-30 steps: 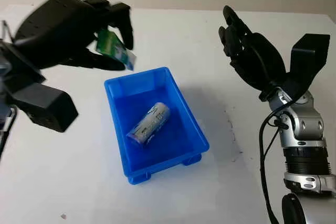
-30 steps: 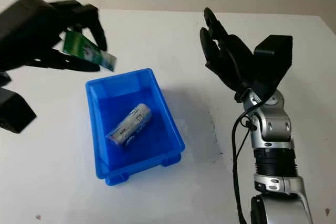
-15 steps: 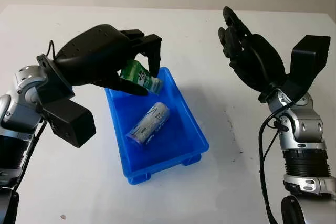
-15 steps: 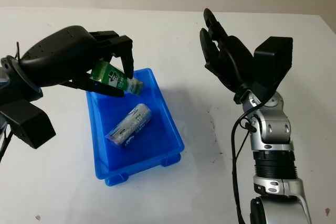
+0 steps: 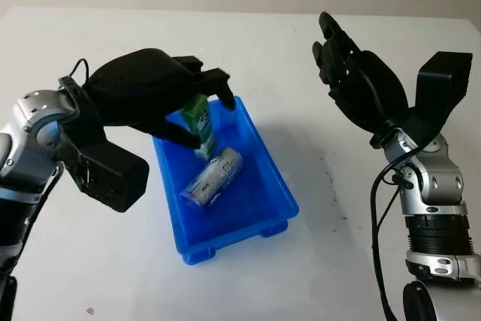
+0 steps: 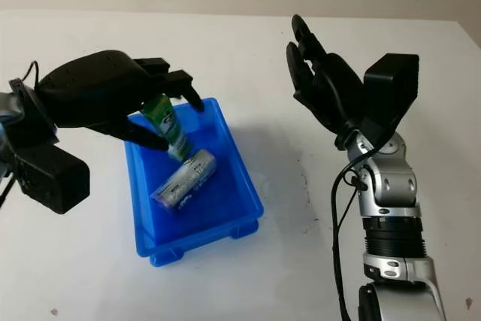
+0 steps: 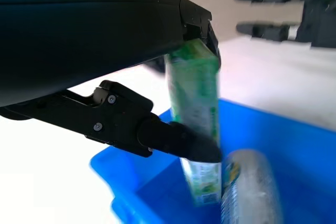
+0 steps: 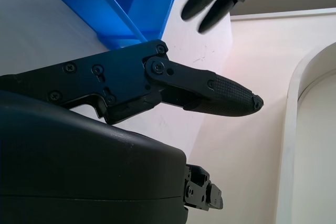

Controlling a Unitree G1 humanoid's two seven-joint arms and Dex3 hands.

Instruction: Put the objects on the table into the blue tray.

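Moved: left hand (image 5: 161, 99) has swung over the blue tray (image 5: 279, 189), tipping the green carton (image 5: 198, 119) upright.
Grip: fingers opening around carton.
Tray: silver can (image 5: 213, 177) inside.
Right hand (image 5: 361, 80): open, raised.
Next: finish releasing carton.

I see bright, even light on the counter (image 5: 316, 261), soft shadows beside the tray (image 5: 279, 186), and close-up wrist blur.

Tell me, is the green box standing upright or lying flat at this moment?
Nearly upright, slightly tilted. The left hand is releasing the green box on end over the blue tray, beside the silver can lying inside.
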